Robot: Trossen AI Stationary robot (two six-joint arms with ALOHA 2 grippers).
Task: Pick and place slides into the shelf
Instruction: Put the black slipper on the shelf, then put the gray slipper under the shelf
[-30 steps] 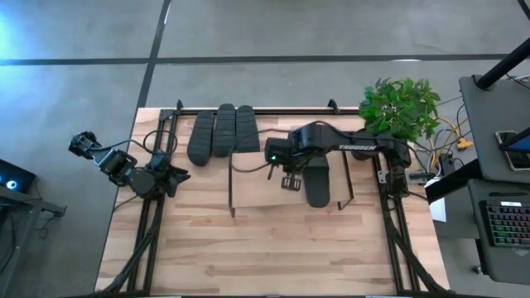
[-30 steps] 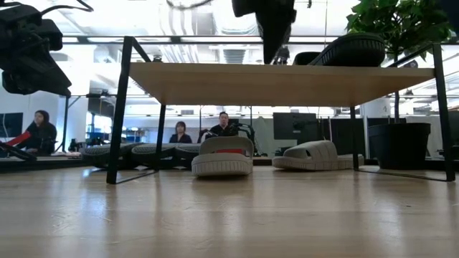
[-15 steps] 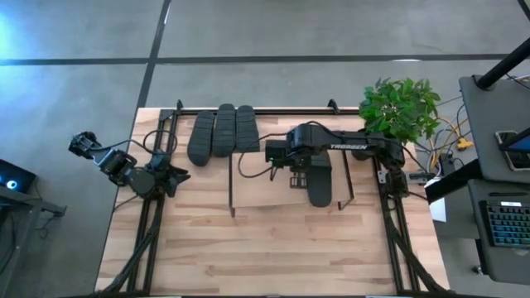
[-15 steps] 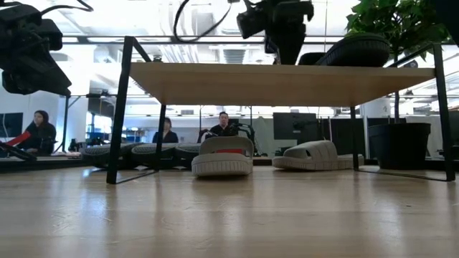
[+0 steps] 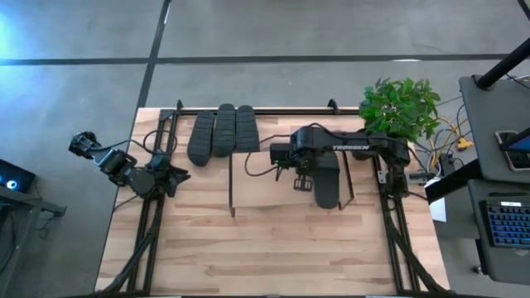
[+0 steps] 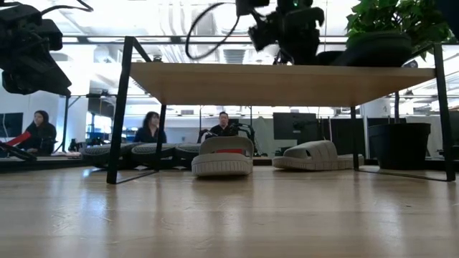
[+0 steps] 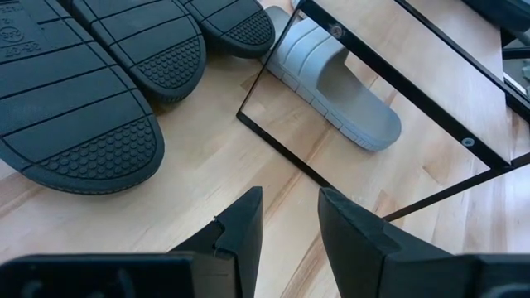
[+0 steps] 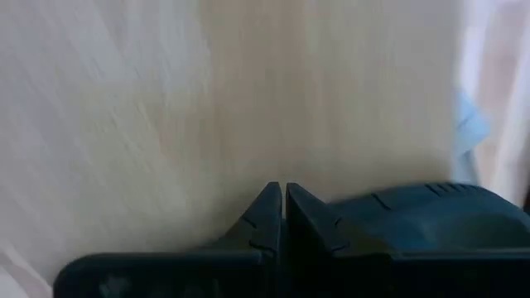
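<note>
1. The word "TROSSEN" is read in white on the right arm (image 5: pixel 356 147), which is stretched over the shelf (image 5: pixel 265 192).
2. The right tool (image 8: pixel 284 217) is seen with its fingers pressed together, nothing between them, above the shelf's wooden top board.
3. A dark slide (image 5: pixel 326 179) is laid on the top board, just beside the right tool.
4. Three dark slides (image 5: pixel 224 132) are set sole-up on the table (image 5: pixel 248 257), side by side behind the shelf.
5. Two light grey slides (image 6: pixel 222 156) are found on the table under the shelf.
6. The left tool (image 7: pixel 286 228) is held with fingers apart, empty, at the table's left edge.
</note>
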